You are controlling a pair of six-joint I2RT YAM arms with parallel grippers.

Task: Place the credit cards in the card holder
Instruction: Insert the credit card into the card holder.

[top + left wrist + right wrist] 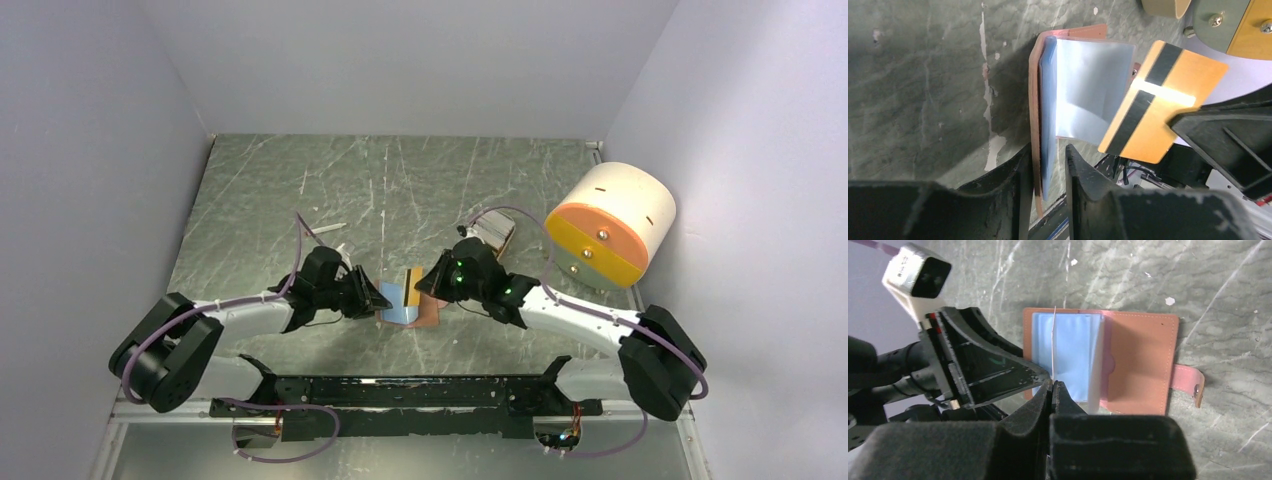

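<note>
Arm bases at near table edge; both arms reach inward and meet mid-table.

Left gripper: fingers parted around the left cover and a light blue leaf of the card holder, not pinching that edge. A thin dark gap shows on one side of the leaf.

Right gripper: fingers pressed together on the orange-yellow card, gripping it by one end. The card has a black stripe. It is tilted, with its free corner over the holder's clear sleeve, seen edge-on from the right wrist, just above the blue leaves.

Card holder: open on the table between the two grippers, right cover flat, strap with a small snap lying out to the right. Whether the blue leaves are cards or sleeves cannot be told.

Farther back: tan tray behind the right gripper, partly hidden by it. Small white stick lies behind the left gripper. Cream-and-orange cylinder on its side at the far right wall, well apart from the holder.
</note>
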